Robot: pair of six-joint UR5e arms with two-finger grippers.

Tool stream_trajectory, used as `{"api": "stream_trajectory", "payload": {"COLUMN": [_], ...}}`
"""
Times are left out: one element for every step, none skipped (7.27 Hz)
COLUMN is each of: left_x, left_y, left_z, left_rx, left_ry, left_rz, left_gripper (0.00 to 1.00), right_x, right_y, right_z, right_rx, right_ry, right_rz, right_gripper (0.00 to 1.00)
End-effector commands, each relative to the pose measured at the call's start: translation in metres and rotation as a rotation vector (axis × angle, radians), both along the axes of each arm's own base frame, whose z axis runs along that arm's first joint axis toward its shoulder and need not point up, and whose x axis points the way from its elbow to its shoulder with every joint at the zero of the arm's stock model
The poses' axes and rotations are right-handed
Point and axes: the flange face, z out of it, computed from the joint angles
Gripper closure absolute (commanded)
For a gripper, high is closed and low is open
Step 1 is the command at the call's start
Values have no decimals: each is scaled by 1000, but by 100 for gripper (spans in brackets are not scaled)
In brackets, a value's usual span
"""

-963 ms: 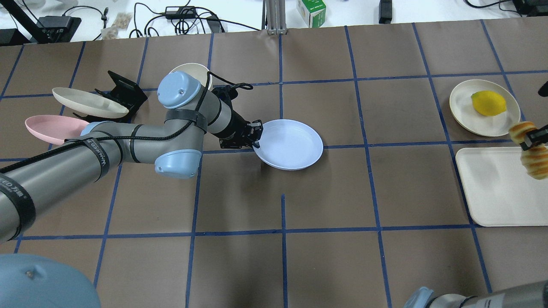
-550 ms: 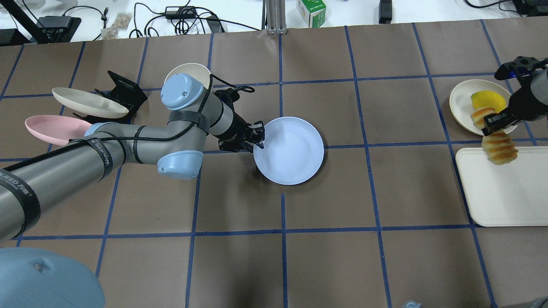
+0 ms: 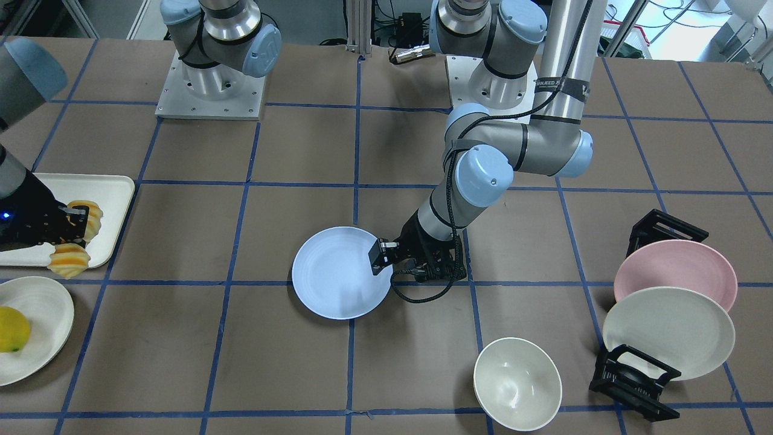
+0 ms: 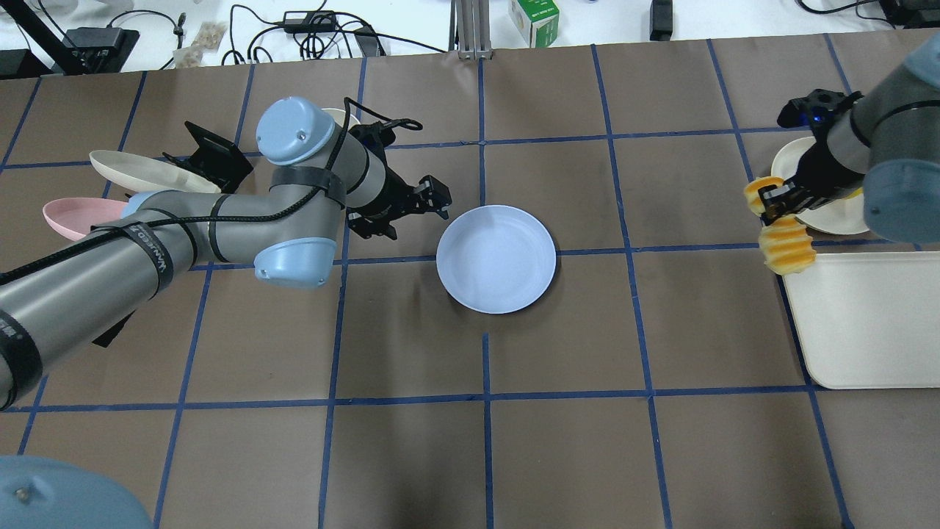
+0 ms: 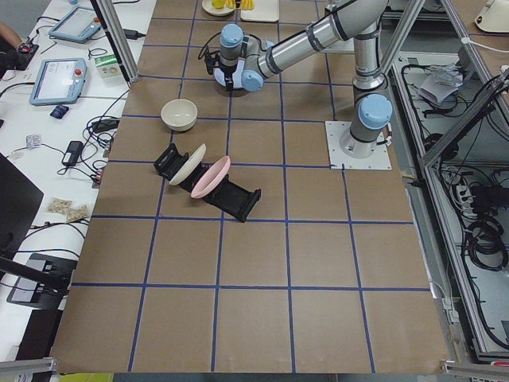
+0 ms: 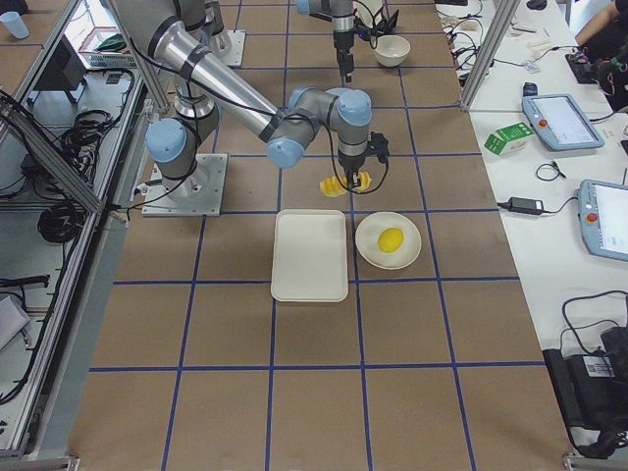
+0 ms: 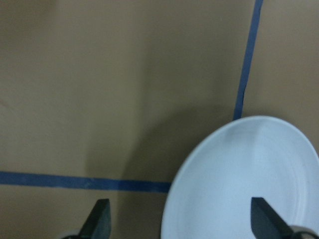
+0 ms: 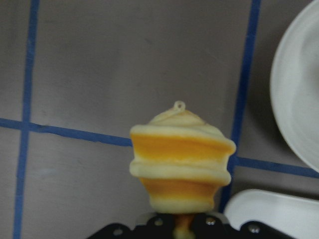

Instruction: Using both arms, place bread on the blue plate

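- Brown paper ruled into squares by blue tape covers the table.
- The blue plate lies flat near the middle of the table, with nothing on it, where two tape lines cross.
- The left arm reaches in from the near left. Its forearm slants across the table, the elbow is folded, and the wrist is turned toward the plate.
- The left gripper is at the plate's left rim with its jaws spread wide and nothing between them.
- In the wrist view one of its fingertips is over bare paper and the other is over the plate. Neither one touches the rim.
- The right arm comes in from the right edge, its wrist angled down toward the table.
- The right gripper is clamped on the bread about the loaf's middle.
- The loaf is off the table, with a short end showing on the far side of the fingers and a longer ridged end on the near side.
- The bread is well to the right of the blue plate, just at the far left corner of the pale tray.
- Beside it is a cream plate with a lemon on it.
- At the left end of the table a pink plate and a cream-white plate stand tilted in black racks.
- A pale bowl stands upright on the paper near them.
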Motion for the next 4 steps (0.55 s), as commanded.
{"api": "stream_trajectory", "payload": {"left_x": [48, 72, 113, 142], "left_y": [-27, -31, -29, -21], "left_z": [76, 112, 148, 176], "left_rx": [59, 81, 132, 163], "left_ry": [-208, -229, -239, -234], "left_rz": [16, -45, -14, 24], "left_gripper": [0, 0, 0, 0], "right_x": [123, 178, 230, 277], "right_y": [2, 8, 7, 12], "right_z": [-1, -5, -14, -41], "right_rx": [6, 13, -42, -20], "right_ry": [-26, -67, -80, -92], "right_rz": [21, -38, -68, -87], "right_gripper": [100, 100, 100, 100]}}
